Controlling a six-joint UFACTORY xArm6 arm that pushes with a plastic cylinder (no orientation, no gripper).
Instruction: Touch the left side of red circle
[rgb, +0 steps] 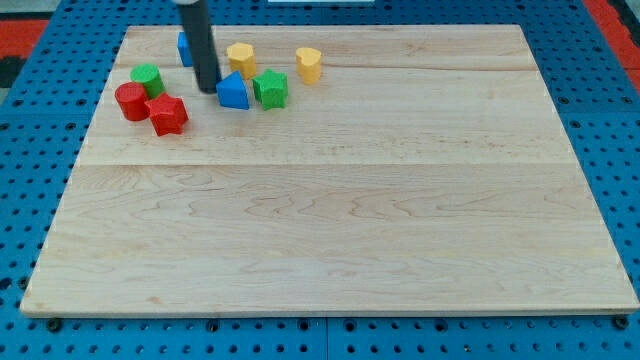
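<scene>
The red circle is found near the upper left corner of the desk, a pale wooden board laid over a blue pegboard. A green cylinder is set touching it on its upper right, and a red star-shaped block is pressed against its lower right; the circle's side towards the view's left is left open. My tip is seen to the right of the red circle and slightly higher in the view, apart from it, with the green cylinder lying between the two. The tip is planted just beside the left edge of a blue triangular block; whether they touch cannot be told. A blue block, partly hidden behind the rod, is placed above the tip. Further right, a green star-shaped block is set just beside the blue triangular one, a yellow block is placed above them, and a yellow heart-shaped block is set a little apart. No hand is carried by the arm, only the dark rod, so nothing is gripped.
</scene>
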